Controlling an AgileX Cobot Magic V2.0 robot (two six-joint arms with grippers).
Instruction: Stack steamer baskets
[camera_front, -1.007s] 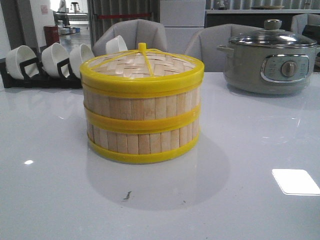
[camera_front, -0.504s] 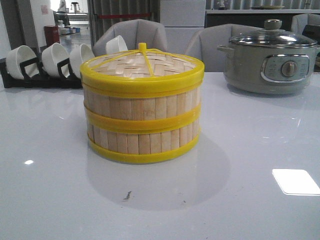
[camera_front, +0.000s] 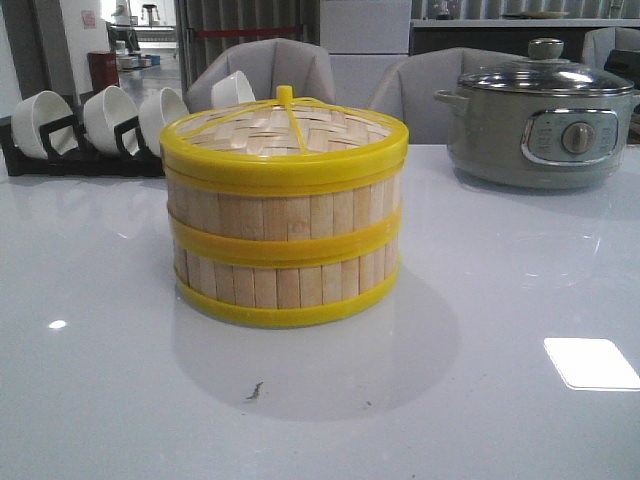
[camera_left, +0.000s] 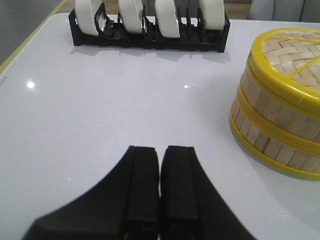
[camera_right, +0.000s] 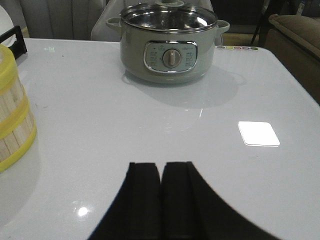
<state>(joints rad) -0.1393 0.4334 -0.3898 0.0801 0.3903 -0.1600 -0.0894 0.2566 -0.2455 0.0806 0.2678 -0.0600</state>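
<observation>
White glossy table (camera_front: 500, 420) bears stacked steamer baskets (camera_front: 285, 215); 2 grippers (camera_left: 160, 165) (camera_right: 161, 175) closed, empty; chairs (camera_front: 265, 65) seemingly behind.

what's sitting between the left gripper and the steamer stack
Nothing visible. In the left wrist view, only bare white table lies between the shut left gripper and the lidded steamer stack. The black bowl rack stands off to the side, farther away.

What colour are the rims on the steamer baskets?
Bright yellow, banding the light-wood slats of the steamer baskets; clearest in the front view.
</observation>
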